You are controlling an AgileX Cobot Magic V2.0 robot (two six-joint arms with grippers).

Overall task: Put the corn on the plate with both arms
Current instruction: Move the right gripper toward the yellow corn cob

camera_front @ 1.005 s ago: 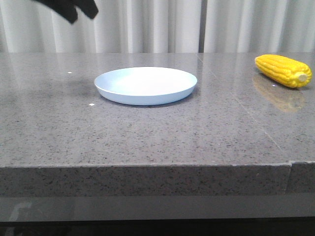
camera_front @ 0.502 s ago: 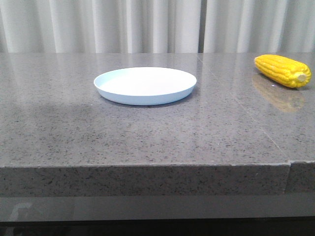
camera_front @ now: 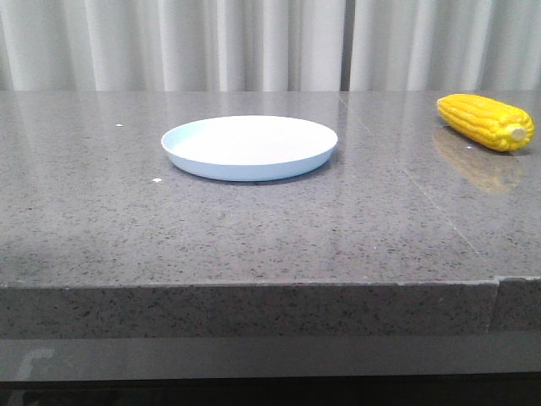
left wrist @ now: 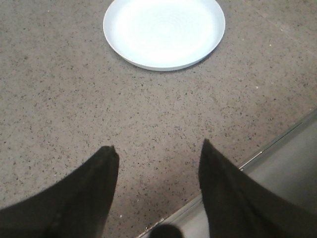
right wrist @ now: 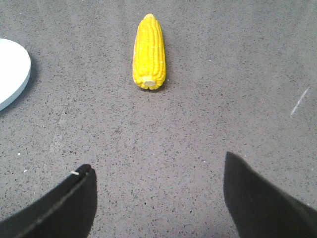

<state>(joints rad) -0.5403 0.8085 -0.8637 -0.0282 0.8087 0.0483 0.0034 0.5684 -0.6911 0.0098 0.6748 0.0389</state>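
plate point(camera_front: 249, 147) centre, corn point(camera_front: 485, 122) far right

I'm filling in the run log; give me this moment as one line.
corn: on table, right of plate, ungrasped | plate: empty | left gripper: open, empty | right gripper: open, empty, facing corn

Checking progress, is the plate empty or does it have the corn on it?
Empty. The plate is bare; the corn lies apart on the table.

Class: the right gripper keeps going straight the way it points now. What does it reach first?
Most likely the corn, pale stub end first. It lies ahead of the open right gripper, somewhat off centre, with bare table between. Depth is unclear; the plate sits off to one side.
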